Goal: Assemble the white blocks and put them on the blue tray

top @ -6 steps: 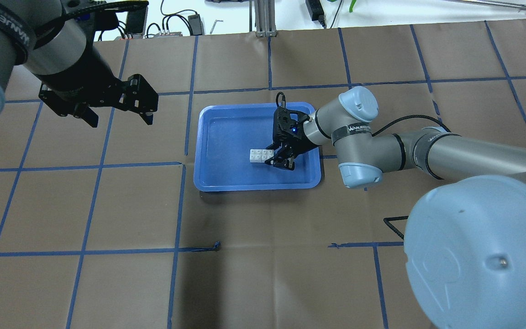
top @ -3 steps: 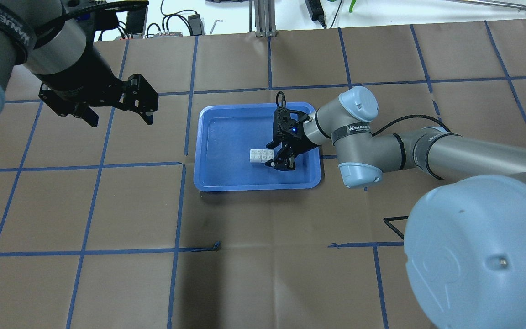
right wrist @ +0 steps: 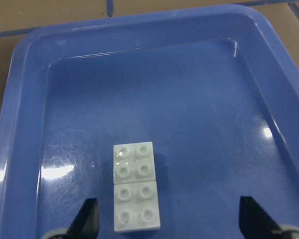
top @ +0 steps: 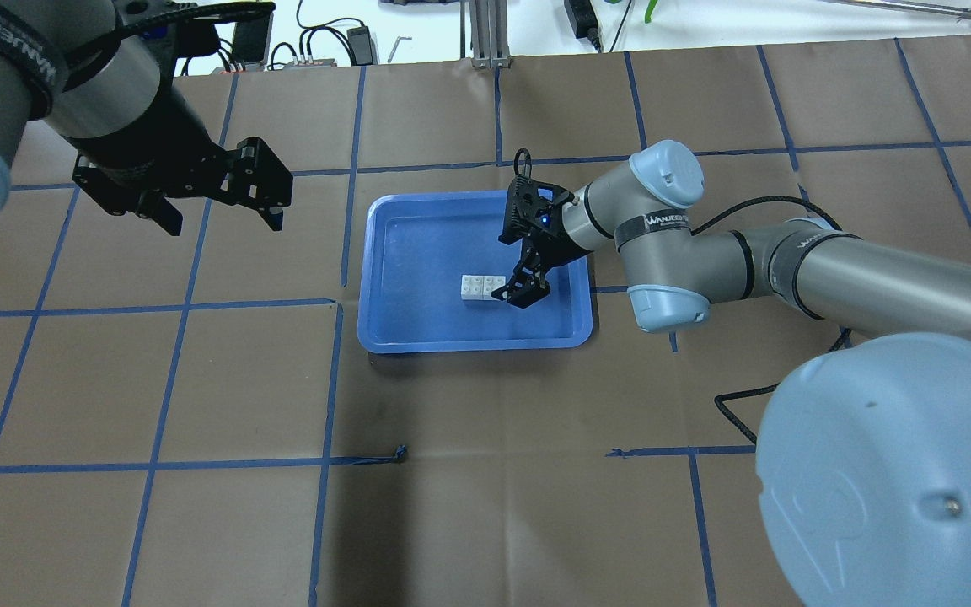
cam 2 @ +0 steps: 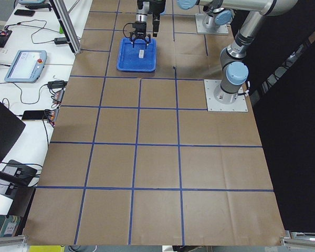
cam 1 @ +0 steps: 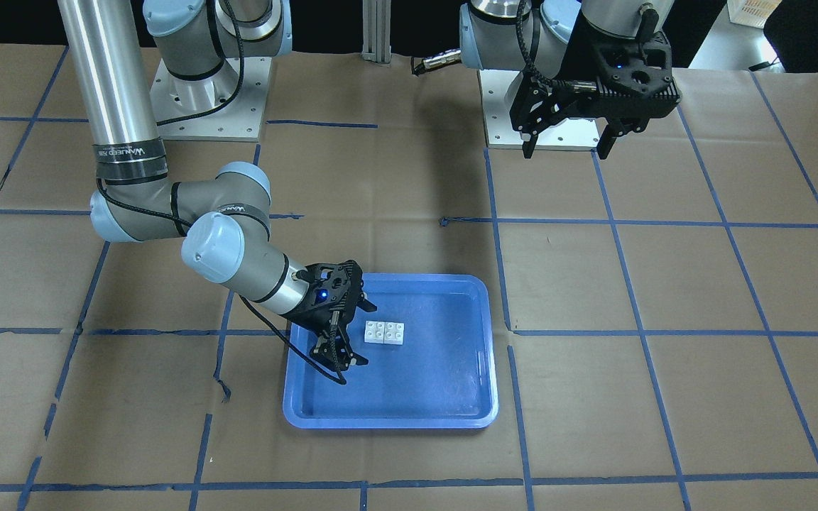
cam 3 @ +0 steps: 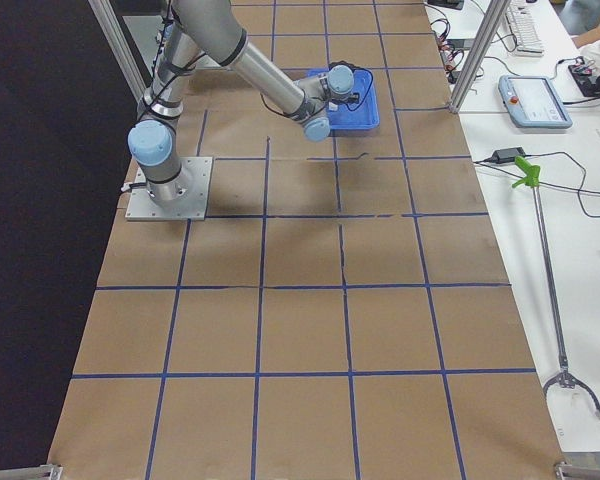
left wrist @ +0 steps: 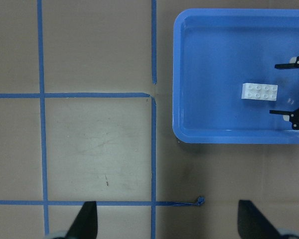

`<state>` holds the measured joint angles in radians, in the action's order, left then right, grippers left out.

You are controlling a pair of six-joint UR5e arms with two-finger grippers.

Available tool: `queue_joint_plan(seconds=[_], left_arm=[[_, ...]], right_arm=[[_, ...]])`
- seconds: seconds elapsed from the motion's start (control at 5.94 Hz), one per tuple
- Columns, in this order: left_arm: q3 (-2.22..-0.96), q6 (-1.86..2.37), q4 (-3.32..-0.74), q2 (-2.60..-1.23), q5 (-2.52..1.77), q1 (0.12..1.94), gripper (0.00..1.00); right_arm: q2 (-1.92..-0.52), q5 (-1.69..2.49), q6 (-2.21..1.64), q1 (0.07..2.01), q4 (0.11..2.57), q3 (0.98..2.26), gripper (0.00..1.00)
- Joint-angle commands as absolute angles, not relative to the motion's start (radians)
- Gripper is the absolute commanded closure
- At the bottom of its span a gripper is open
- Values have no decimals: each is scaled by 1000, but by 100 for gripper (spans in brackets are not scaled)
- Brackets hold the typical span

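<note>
Front view: white blocks sit on the blue tray floor, a bit off tray centre toward the right-arm side, the two touching end to end w/ studs up. The right tool hangs over the tray just beside the pair's end, jaws apart, nothing gripped. The left tool is well outside the tray above bare desk, jaws apart, empty. Overhead: vs 1 s ago the right tool has tipped up and eased back from the pair, while the blocks haven't shifted within the tray. So the release looks done, and placement is prob. complete bar the retreat. The left tool is unchanged, off the tray's side. Side views: tray and arms too small to add anything. Left wrist cam: tray in the upper corner, blocks inside it, right tool's fingers spread either side of their end; left tool's own tips wide apart over desk outside the tray. Right wrist cam: blocks in one flush row on the tray floor, a seam btwn them; can't tell if they are clipped or only butted. Own tips wide apart, no contact seen.
</note>
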<state>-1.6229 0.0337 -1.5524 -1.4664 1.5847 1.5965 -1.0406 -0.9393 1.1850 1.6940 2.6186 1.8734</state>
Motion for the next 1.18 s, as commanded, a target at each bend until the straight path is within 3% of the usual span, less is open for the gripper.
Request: queue_joint_plan(seconds=[0.0,0.5,1.01], left_arm=[[-1623,34,-1552,-1466,1585,1595,0],[-1623,34,-1551,-1466,1585,1597,0],[-1623,34,-1552,-1465,1585,1597,0]], right_arm=[[-1163,-1048,1082,1655,2396,1847,0],[-1377,-1237,906,1533,2061,1815,0],[-1411,-1512,373,1519,1675,1529,0]])
